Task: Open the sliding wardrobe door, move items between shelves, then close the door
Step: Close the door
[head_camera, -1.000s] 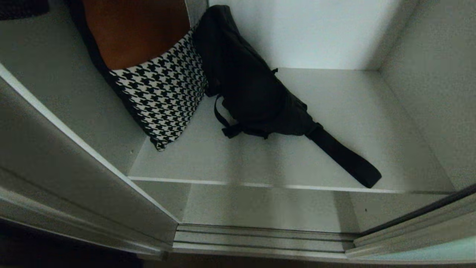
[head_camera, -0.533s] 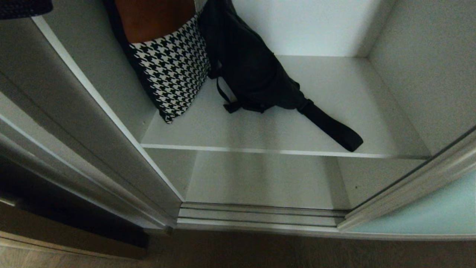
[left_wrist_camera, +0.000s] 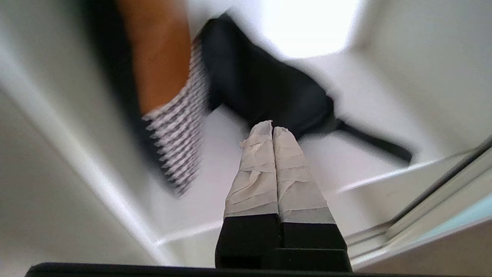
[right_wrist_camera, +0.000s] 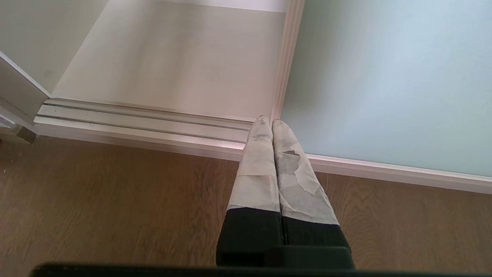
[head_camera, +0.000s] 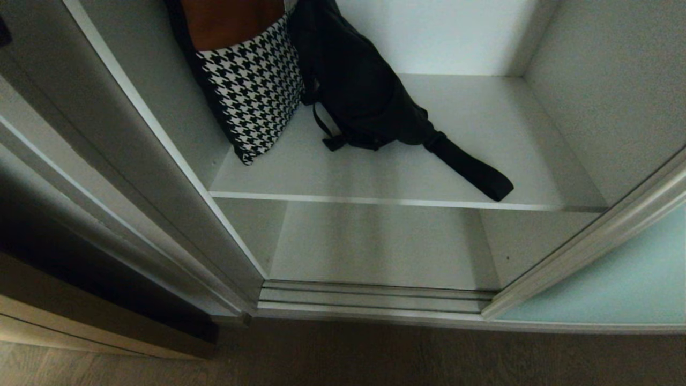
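The wardrobe stands open. On the white shelf (head_camera: 482, 123) a houndstooth bag (head_camera: 257, 91) with an orange-brown inside leans against the left wall. Beside it slumps a black pouch bag (head_camera: 359, 96), its wide strap (head_camera: 471, 169) trailing toward the shelf's front edge. The frosted sliding door (head_camera: 616, 279) is pushed to the right. My left gripper (left_wrist_camera: 272, 129) is shut and empty, hanging in front of the shelf with its tips pointing at the black pouch (left_wrist_camera: 269, 92), apart from it. My right gripper (right_wrist_camera: 267, 121) is shut and empty, low above the floor by the door's frame (right_wrist_camera: 286, 57).
A lower shelf board (head_camera: 375, 246) lies under the bags' shelf. The ribbed silver floor track (head_camera: 375, 297) runs along the opening's bottom. Wooden floor (head_camera: 375, 359) lies in front, and a dark cabinet front (head_camera: 80, 300) stands at the left.
The whole head view has shifted: the camera has pulled back from the wardrobe, so floor and more of the door now show. The bags have not moved on the shelf.
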Available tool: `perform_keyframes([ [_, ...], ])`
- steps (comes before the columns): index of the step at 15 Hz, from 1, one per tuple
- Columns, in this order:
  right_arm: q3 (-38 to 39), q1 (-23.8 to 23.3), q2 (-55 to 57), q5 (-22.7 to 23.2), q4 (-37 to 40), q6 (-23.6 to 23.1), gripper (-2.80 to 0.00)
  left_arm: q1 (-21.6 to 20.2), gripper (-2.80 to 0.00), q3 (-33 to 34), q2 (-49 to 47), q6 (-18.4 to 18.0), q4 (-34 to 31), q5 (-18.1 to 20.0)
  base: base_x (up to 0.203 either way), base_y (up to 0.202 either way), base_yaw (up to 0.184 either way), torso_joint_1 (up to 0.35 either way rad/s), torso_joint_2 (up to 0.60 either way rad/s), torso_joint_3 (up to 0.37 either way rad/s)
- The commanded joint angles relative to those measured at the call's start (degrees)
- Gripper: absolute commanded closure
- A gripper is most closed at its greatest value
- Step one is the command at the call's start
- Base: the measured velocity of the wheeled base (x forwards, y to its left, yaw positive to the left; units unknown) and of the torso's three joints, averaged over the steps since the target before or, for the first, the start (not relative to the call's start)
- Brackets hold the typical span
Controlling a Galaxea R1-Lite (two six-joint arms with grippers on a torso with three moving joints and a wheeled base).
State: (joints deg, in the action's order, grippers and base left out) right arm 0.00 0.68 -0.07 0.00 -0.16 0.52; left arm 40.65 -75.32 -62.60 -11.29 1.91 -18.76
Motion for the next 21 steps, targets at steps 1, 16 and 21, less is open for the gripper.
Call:
perform_keyframes([
  [1, 0.0, 0.0, 0.0, 0.0, 0.0, 0.0, 0.00, -6.2, 0.00, 4.7, 6.5, -0.6, -1.7, 0.1, 0.000, 0.000, 0.000, 0.000, 0.00, 0.000],
  [16, 0.0, 0.0, 0.0, 0.0, 0.0, 0.0, 0.00, -31.8, 0.00, 50.4, 46.2, 8.7, -17.6, 4.5, 0.000, 0.000, 0.000, 0.000, 0.00, 0.000],
  [21, 0.0, 0.0, 0.0, 0.0, 0.0, 0.0, 0.00, -38.2, 0.00, 64.1, 48.2, 7.6, -9.8, 10.2, 0.000, 0.000, 0.000, 0.000, 0.00, 0.000],
])
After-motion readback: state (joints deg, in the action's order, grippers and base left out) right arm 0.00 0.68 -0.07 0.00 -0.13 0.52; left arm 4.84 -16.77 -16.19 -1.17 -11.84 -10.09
